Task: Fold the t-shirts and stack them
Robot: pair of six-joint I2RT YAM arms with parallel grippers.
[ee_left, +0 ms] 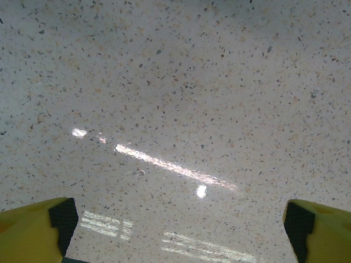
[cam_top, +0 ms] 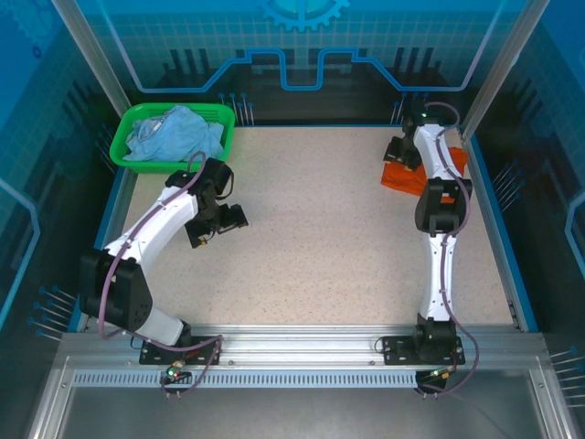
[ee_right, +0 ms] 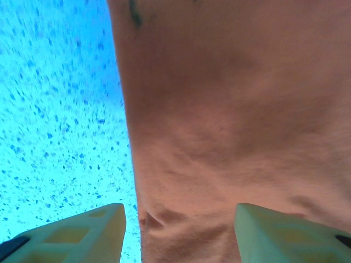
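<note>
The grasp on the orange t-shirt (cam_top: 399, 176) appears to be the step in hand. The shirt lies folded flat on the worktop (cam_top: 320, 247) at the upper right of the overhead frame, and the right end effector (cam_top: 403, 149) is lowered over it. In the wrist view its fingers (ee_right: 82, 233) are seen partly spread astride the cloth's edge at lower centre, with nothing yet pinched. A firm closure on that edge, then a small shift toward the worktop's right edge, is judged to be needed next. The left end effector (ee_left: 175, 224) is held fully spread and empty above bare worktop. The pale blue t-shirt (cam_top: 174, 133) lies crumpled in the green basket (cam_top: 121, 151) at upper left.
</note>
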